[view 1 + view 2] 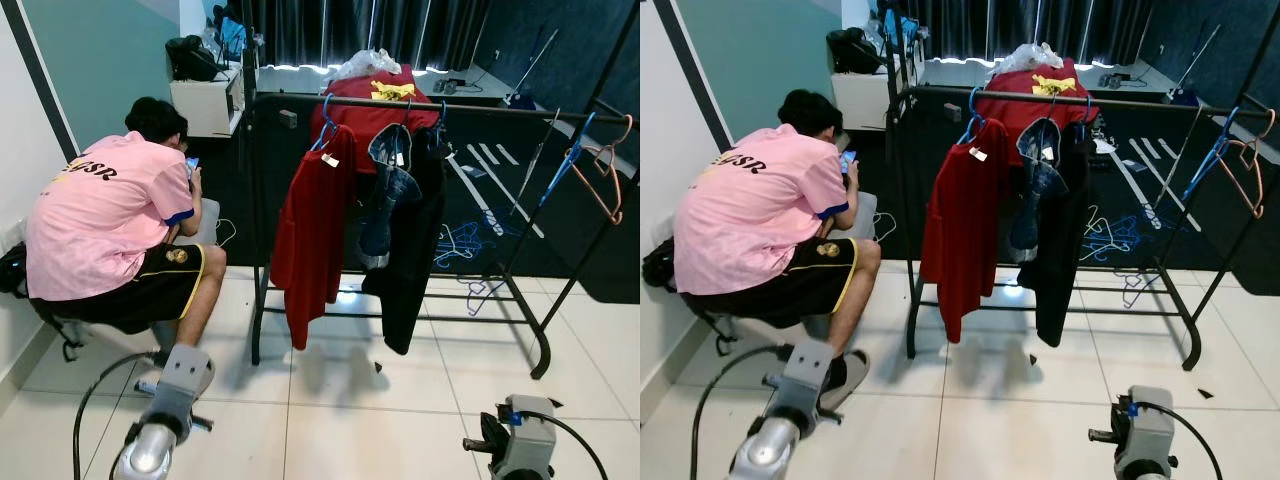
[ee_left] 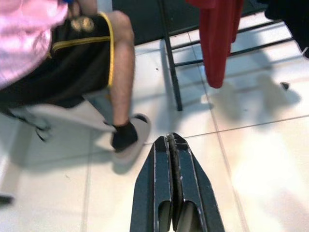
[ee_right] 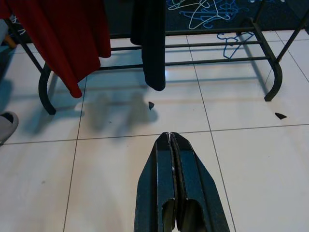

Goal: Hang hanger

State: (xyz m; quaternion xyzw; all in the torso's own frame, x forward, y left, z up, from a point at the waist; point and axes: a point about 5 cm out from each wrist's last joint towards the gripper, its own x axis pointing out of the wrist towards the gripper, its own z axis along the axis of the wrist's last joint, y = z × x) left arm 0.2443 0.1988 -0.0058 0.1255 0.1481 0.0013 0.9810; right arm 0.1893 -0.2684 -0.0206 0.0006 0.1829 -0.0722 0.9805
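Orange-brown wire hanger (image 1: 606, 178) dangles at the right end of the garment rack (image 1: 400, 105) beside a blue hanger (image 1: 568, 160) — likely light, stiff, slippery; best gripped at its straight shoulder. Left pincer (image 2: 171, 145) and right pincer (image 3: 170, 142) hang low over the tiled floor (image 3: 251, 164) — both pressed closed, holding nothing.

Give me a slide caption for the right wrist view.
Right gripper, jaws shut, hangs over white floor tiles facing a black clothes rack with a red garment.

Stood on white tiled floor (image 1: 400, 430): black garment rack (image 1: 540, 350). Lay beneath rack's far side: tangled blue and white hangers (image 3: 212, 9). Rested on tiles nearby: small dark fragments (image 3: 151, 105).
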